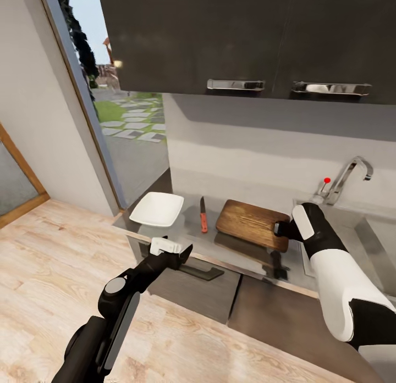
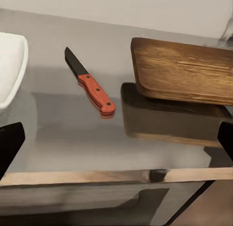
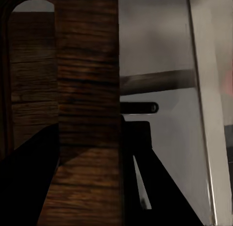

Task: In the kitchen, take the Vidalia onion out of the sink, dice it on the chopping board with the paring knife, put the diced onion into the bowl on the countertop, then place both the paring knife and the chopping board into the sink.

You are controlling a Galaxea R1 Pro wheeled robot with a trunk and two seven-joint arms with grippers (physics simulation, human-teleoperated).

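A: Chopping board (image 1: 250, 223)?
B: Dark wood-grain, lifted off the counter (image 1: 242, 259) at its 3 o'clock end, reflection beneath in the glossy grey top. Clamped at that end by the right gripper (image 1: 281, 229). In the right wrist view, board edge (image 3: 87, 114) between the two dark fingers (image 3: 29, 182), slot handle at the far corner.

A: Right gripper state?
B: Closed on the board's rim, jaws narrow around the wood.

A: Paring knife (image 1: 203, 215)?
B: Flat on the counter, just at 9 o'clock of the board, apart from it. Grey blade toward 12 o'clock, red-orange handle toward the counter's front edge. Plain in the left wrist view (image 2: 90, 88), lying diagonally.

A: Bowl (image 1: 157, 209)?
B: White, squarish, at 9 o'clock of the knife, near the counter's end. Only a corner (image 2: 10, 70) in the left wrist view.

A: Left gripper (image 1: 175, 254)?
B: Hanging before the counter's front edge, at 6 o'clock of the knife. Spread wide, fingertips (image 2: 9, 143) at opposite sides of its wrist view, holding nothing.

A: Sink (image 1: 379, 245)?
B: At 3 o'clock of the board, partly behind the right arm. Chrome tap (image 1: 346, 179) with red dot at 1 o'clock of the board. Onion not discernible.
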